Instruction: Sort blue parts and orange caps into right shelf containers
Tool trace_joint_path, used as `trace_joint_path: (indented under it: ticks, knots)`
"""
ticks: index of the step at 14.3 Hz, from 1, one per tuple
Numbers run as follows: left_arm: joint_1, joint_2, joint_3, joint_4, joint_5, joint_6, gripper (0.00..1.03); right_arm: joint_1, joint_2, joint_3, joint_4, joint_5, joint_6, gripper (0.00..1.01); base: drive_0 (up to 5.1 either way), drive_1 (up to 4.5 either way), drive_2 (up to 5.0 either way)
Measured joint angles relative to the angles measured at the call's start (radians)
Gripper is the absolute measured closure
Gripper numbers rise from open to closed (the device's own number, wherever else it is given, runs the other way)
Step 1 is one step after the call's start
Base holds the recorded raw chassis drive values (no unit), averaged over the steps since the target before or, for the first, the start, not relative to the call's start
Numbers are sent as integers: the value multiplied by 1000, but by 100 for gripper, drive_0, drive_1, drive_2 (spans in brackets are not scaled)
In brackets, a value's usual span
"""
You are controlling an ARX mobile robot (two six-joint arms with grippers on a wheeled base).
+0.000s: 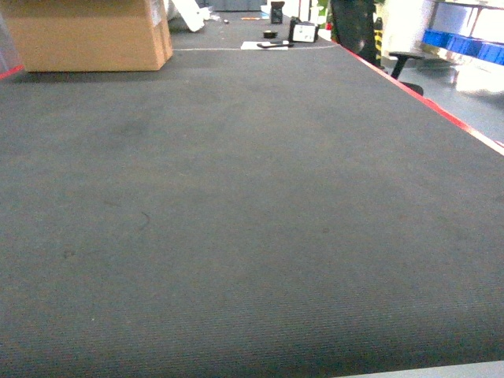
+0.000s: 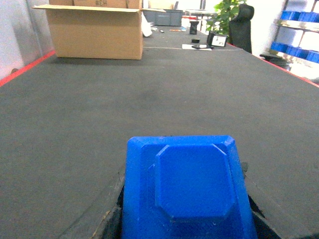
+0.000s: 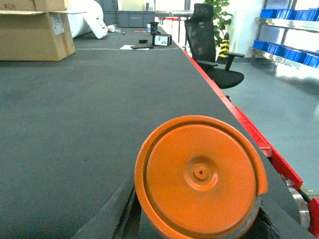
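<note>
Left end effector (image 2: 185, 219) grips a blue part (image 2: 192, 184); my right end effector (image 3: 199, 219) grips an orange cap (image 3: 201, 174), flat face to the camera. Both loads sit just ahead of my wrists, above the dark worktop (image 1: 236, 220). Blue shelf containers (image 3: 286, 50) lie well off to the right, beyond the office chair (image 3: 214, 55). Recommendation: keep both grips firm, carry level, and release only once directly over the correct bin.
</note>
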Motion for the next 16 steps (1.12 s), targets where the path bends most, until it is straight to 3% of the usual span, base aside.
trace_joint_path:
  ticks: [16]
  knots:
    - [0,0,0,0,0,0,59,0,0,0,0,0,0,58,-162,-162,-162]
